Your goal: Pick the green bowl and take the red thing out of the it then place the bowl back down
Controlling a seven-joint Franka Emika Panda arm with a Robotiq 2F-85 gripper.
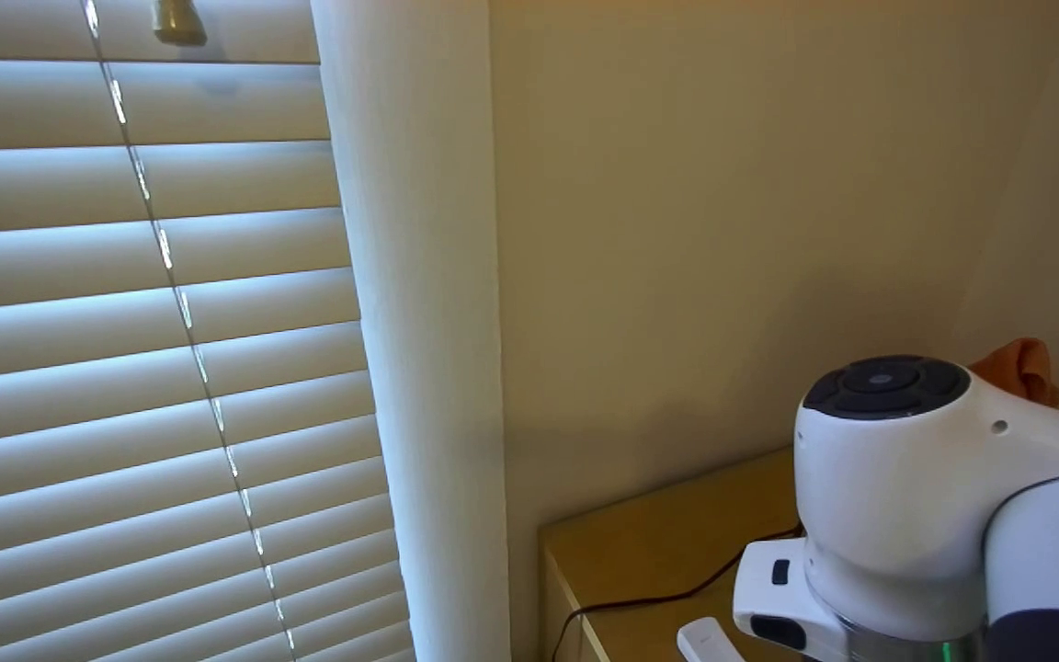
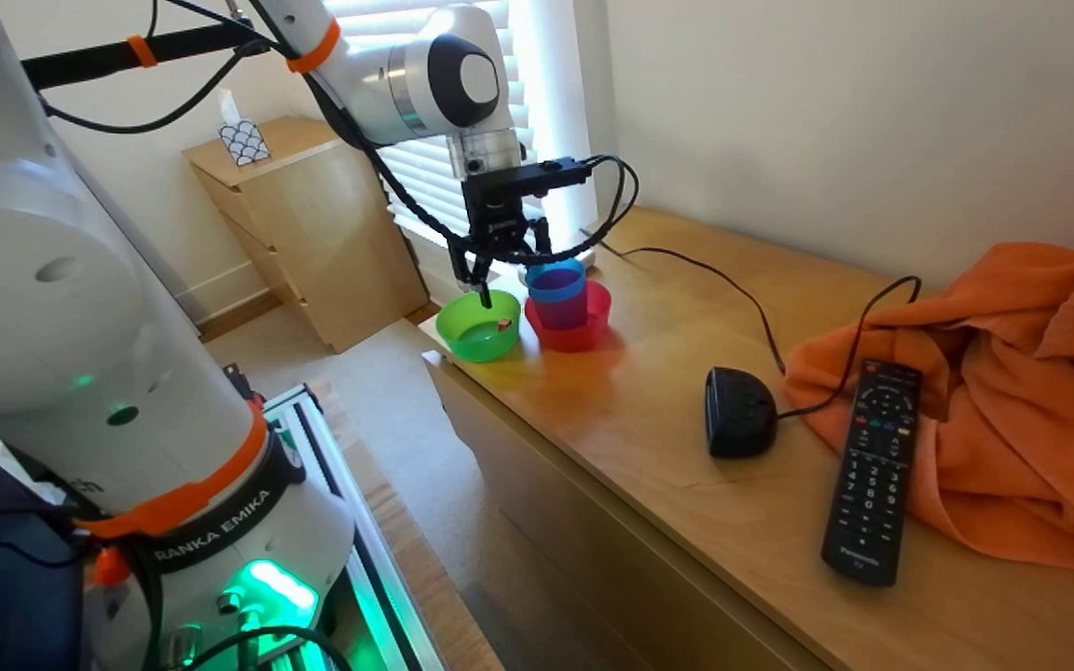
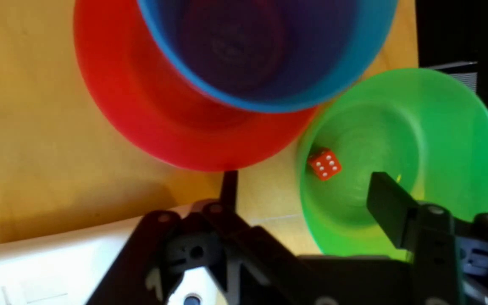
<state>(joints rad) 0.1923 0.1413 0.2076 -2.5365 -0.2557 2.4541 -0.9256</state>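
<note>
The green bowl [image 2: 462, 343] stands upright near the dresser's edge; it also shows in the wrist view [image 3: 460, 169]. The red thing is a small red die with white dots [image 3: 325, 164], lying inside the bowl against its wall; it shows small in an exterior view [image 2: 503, 324]. My gripper [image 2: 511, 268] is above the bowls, fingers pointing down. In the wrist view my gripper [image 3: 305, 182] is open and empty. One finger is over the green bowl's inside, the other outside it by the red bowl's edge. The bowl's near wall lies between them. Whether a finger touches anything is unclear.
A red bowl [image 3: 176, 140] with a blue cup [image 3: 269, 99] in it stands close beside the green bowl. A white device [image 3: 57, 271] lies near. A black remote [image 2: 873, 475], a black device [image 2: 739, 413] with a cable and an orange cloth [image 2: 1031, 419] are on the dresser [image 2: 649, 429].
</note>
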